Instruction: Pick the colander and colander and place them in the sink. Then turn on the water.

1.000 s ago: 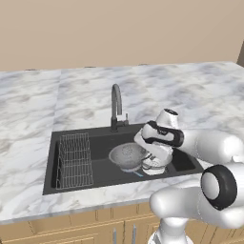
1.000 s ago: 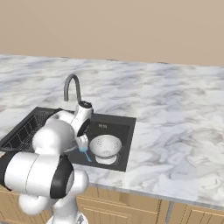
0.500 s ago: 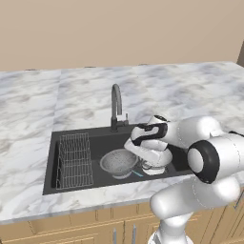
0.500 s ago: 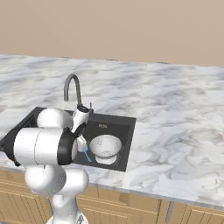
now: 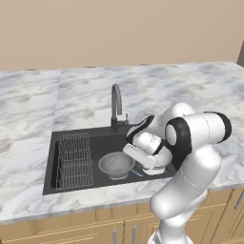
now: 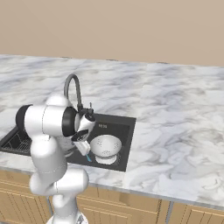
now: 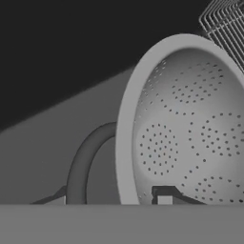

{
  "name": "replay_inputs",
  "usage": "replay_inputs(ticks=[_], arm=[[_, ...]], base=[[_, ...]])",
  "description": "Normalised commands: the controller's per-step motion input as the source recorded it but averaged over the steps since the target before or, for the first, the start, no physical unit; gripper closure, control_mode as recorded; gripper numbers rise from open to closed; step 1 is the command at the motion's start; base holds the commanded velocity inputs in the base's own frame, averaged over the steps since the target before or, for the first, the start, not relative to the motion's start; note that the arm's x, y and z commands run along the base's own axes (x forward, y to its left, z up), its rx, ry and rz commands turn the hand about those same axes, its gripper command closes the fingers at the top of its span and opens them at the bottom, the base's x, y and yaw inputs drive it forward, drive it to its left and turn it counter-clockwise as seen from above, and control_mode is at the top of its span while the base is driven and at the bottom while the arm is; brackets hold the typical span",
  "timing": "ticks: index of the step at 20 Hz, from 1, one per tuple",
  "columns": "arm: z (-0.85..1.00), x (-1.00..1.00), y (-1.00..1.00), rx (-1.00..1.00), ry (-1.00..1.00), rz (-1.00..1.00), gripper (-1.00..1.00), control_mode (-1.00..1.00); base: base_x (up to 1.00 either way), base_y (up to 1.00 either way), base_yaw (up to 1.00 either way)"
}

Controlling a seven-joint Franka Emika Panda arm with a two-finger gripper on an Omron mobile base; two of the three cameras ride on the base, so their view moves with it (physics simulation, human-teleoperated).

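The darker grey colander [image 5: 116, 164] sits on the floor of the black sink [image 5: 90, 136], beside the wire rack. In the hand view this colander [image 7: 186, 128] looms close, and its rim and loop handle [image 7: 83, 162] lie between my fingers. My gripper [image 7: 110, 198] is open, one fingertip [image 7: 164, 194] inside the bowl and the other outside. In the left base view the gripper [image 5: 129, 157] is low in the basin at the colander's right edge. The whitish colander [image 6: 105, 145] rests in the right part of the sink [image 6: 118, 127]. No water runs from the tap [image 5: 116, 105].
A wire dish rack [image 5: 74, 159] fills the left end of the basin. A blue spatula [image 6: 87, 156] lies on the sink floor between the two colanders. The gooseneck tap [image 6: 74, 87] rises behind the basin, close above my hand. Marble counter surrounds the sink.
The hand has sunk lower into the basin and the arm has folded closer over it. The grey colander has shifted slightly left and down with it.
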Motion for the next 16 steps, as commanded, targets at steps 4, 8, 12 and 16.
replay_inputs(ticks=[4,8,12,16], arm=[[-0.23,0.39,0.15,0.0,0.0,0.0,1.0,-1.0],[-0.13,0.31,0.36,0.0,0.0,0.0,1.0,-1.0],[-0.13,0.03,0.29,0.0,0.0,0.0,1.0,-1.0],[-0.16,0.0,0.09,0.0,0.0,0.0,1.0,-1.0]], base=[[0.0,0.0,0.0],[0.0,0.0,0.0],[0.0,0.0,0.0],[0.0,0.0,0.0]])
